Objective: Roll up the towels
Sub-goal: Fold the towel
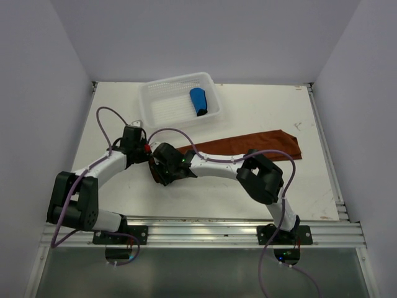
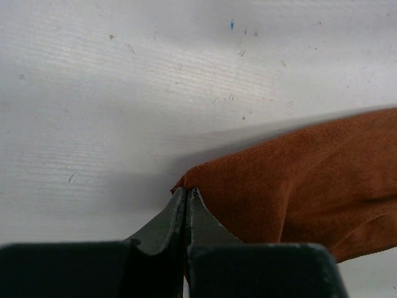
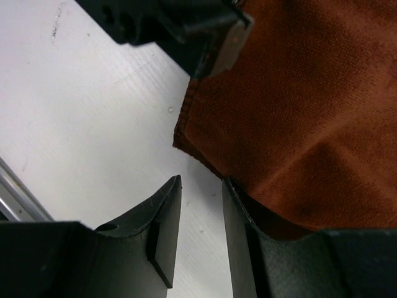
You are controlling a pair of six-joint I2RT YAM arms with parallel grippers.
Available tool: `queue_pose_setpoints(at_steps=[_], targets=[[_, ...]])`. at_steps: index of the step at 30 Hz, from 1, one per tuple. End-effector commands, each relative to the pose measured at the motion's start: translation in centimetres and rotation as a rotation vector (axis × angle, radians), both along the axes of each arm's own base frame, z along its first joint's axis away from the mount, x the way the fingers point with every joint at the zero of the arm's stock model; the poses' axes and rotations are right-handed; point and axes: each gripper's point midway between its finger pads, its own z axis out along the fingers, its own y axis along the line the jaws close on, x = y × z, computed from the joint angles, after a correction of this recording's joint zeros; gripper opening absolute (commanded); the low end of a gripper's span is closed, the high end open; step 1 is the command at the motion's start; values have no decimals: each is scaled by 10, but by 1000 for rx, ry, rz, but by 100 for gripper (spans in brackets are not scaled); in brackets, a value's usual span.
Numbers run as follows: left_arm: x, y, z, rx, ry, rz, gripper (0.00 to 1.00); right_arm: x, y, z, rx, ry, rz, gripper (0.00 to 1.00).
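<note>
The left gripper point(image 2: 186, 200) is pressed together on the left end corner of the brown towel point(image 2: 298, 186). It pinches only the hem tip, with bare counter point(image 2: 124, 93) on its left. Just beside it, the right gripper point(image 3: 201, 183) stands spread with nothing between its fingers. The cloth's edge lies against the finger on the right of its wrist view, not in the gap.

From these two grippers the brown towel runs as a long flat strip toward the right of the top view. Its long axis lies left to right across the counter, and the right forearm crosses over its lower edge. Both grippers are at the same short end, so the roll would probably start here and travel rightward along the strip. The right gripper first needs a hold on its side of that edge.

The blue towel point(image 1: 198, 101) lies rolled in the basket point(image 1: 155, 93) at upper centre, well apart.
</note>
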Motion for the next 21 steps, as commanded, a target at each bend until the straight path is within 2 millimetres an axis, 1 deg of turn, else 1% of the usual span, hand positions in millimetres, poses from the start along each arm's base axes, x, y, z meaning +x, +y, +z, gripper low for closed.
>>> queue_pose_setpoints(at_steps=[1, 6, 8, 13, 14, 15, 18, 20, 21], targets=[[5, -6, -3, 1, -2, -27, 0, 14, 21, 18, 67, -56, -32, 37], [4, -7, -5, 2, 2, -33, 0, 23, 22, 11, 55, -76, -81, 38], [3, -8, -6, 2, 2, -35, 0, 24, 21, 6, 47, -70, -95, 38], [2, -8, -9, 4, 12, -38, 0, 26, 19, 2, 42, -67, -133, 37], [2, -9, -9, 4, 12, -40, 0, 26, 20, 3, 44, -66, -131, 35], [3, -9, -9, 4, 12, -40, 0, 26, 21, 3, 44, -62, -128, 29], [3, -8, -9, 8, 14, -37, 0, 24, 20, 9, 51, -56, -122, 20], [3, -8, -10, 11, 15, -36, 0, 22, 19, 16, 60, -55, -123, 13], [4, -7, -9, 13, 11, -35, 0, 22, 17, 24, 70, -57, -125, 6]])
